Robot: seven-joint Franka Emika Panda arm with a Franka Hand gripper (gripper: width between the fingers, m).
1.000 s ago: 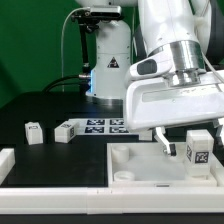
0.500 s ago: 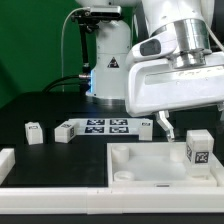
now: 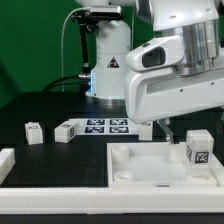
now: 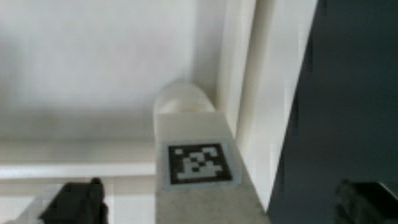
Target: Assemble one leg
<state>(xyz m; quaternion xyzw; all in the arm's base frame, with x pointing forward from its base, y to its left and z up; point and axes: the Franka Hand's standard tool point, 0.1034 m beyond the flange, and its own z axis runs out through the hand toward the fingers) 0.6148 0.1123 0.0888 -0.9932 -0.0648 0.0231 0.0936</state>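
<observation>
A leg [image 3: 199,150], a small white post with a square tag facing the camera, stands upright in the near corner of the white tray [image 3: 140,172] on the exterior view's right. My gripper [image 3: 180,125] hangs above it and slightly to its left, clear of it. In the wrist view the leg [image 4: 196,135] lies between my two dark fingertips [image 4: 75,202], with a gap on each side. The gripper [image 4: 217,208] is open and holds nothing.
Two more legs [image 3: 34,131] [image 3: 65,130] lie on the black table at the left. The marker board [image 3: 100,125] lies behind the tray, with another small white part [image 3: 145,125] at its end. A white block [image 3: 5,160] sits at the far left edge.
My gripper has risen further above the leg, open all the while. The leg stays standing in the tray's corner.
</observation>
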